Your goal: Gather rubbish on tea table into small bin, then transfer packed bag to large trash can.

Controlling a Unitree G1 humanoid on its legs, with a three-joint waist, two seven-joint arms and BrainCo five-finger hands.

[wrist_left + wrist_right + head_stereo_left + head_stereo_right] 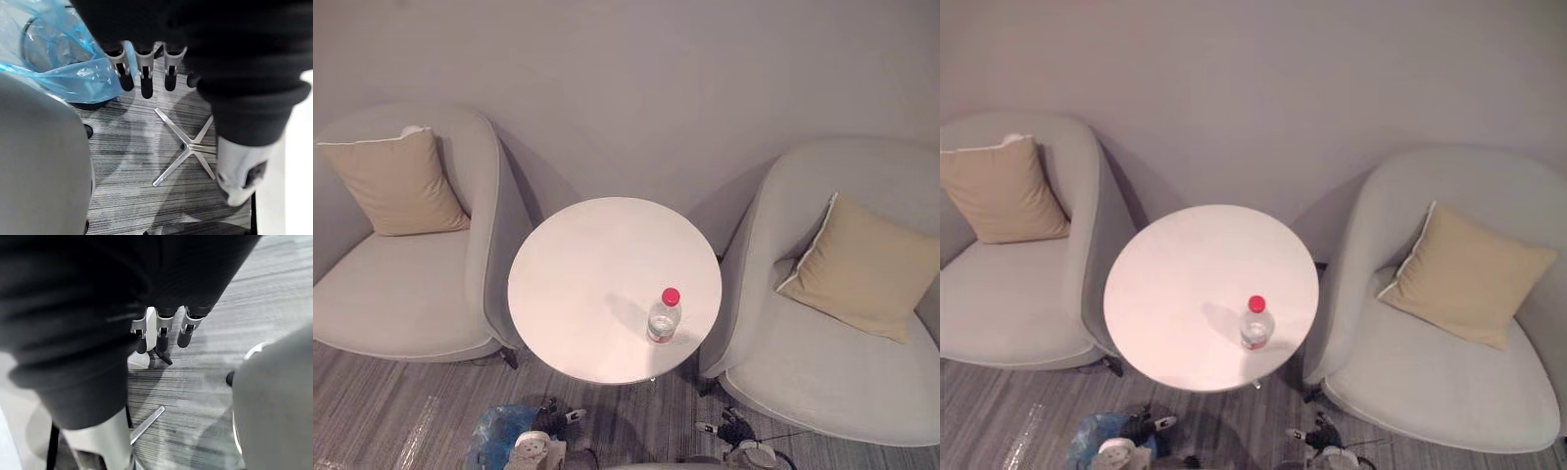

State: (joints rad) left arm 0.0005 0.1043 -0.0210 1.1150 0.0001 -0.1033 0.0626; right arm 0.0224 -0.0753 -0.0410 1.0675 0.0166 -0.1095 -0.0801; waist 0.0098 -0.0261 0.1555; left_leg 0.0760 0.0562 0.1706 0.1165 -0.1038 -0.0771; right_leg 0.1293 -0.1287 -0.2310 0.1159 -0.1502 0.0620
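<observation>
Left hand (145, 66) and right hand (163, 330) hang just off the counter's (587, 274) near edge, fingers relaxed and empty. The bottle (664, 316) stands upright at the counter's near-right. The blue-lined bin (494, 431) sits below its near-left. Advised: reach with the right hand and grasp the bottle mid-body.

Blue bin bag (494, 431) cropped by the lower edge; left armchair (411, 294) and right armchair (822, 382) clipped at the sides.
</observation>
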